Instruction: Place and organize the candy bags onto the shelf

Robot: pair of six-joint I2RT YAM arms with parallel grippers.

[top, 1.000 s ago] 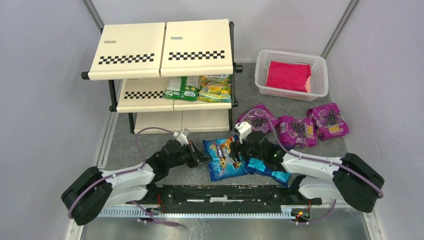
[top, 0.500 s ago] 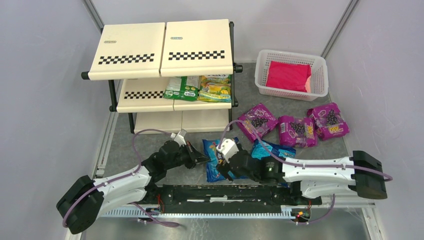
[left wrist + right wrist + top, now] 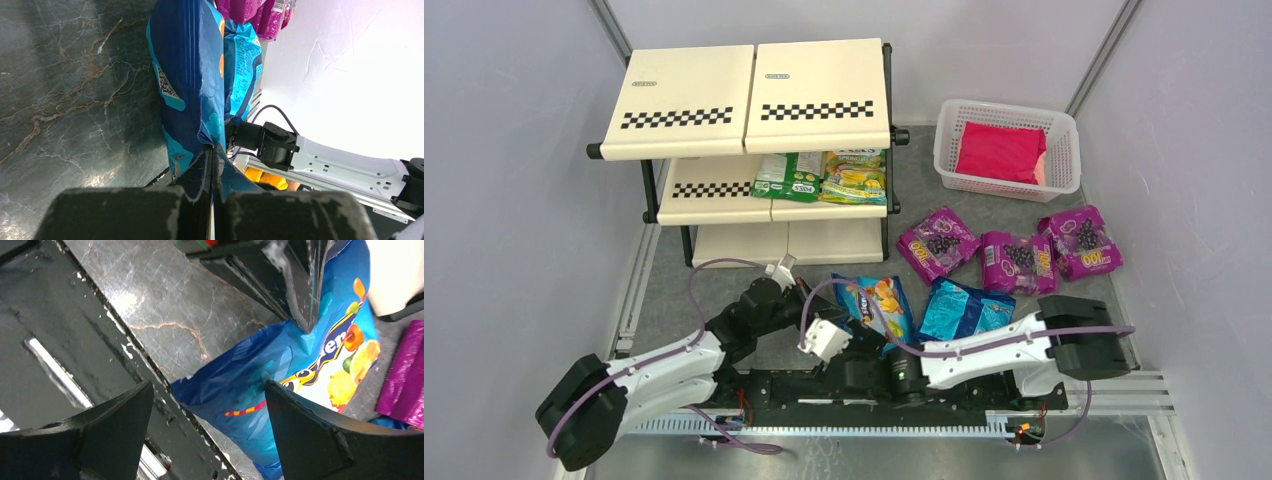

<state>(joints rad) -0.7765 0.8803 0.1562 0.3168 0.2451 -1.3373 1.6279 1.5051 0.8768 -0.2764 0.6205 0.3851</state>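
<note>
My left gripper point(image 3: 812, 308) is shut on the edge of a blue candy bag point(image 3: 876, 303); in the left wrist view its jaws point(image 3: 212, 150) pinch the bag's seam point(image 3: 187, 75). My right gripper point(image 3: 839, 350) is open and empty, low by the near rail, just in front of that bag point(image 3: 300, 375). The second blue bag point(image 3: 964, 308) lies flat to the right. Three purple bags point(image 3: 937, 243) point(image 3: 1016, 262) point(image 3: 1081, 243) lie behind it. Two green-yellow bags point(image 3: 789, 175) point(image 3: 856, 177) rest on the middle tier of the shelf point(image 3: 684, 100).
A white mesh basket point(image 3: 1064, 150) with a red packet point(image 3: 999, 150) stands at the back right. The black base rail point(image 3: 864, 385) runs along the near edge under the right gripper. Grey walls close both sides.
My right gripper has swung left and toward the near rail, beside the first blue bag. The second blue bag now lies uncovered to the right. My left gripper still holds the first blue bag.
</note>
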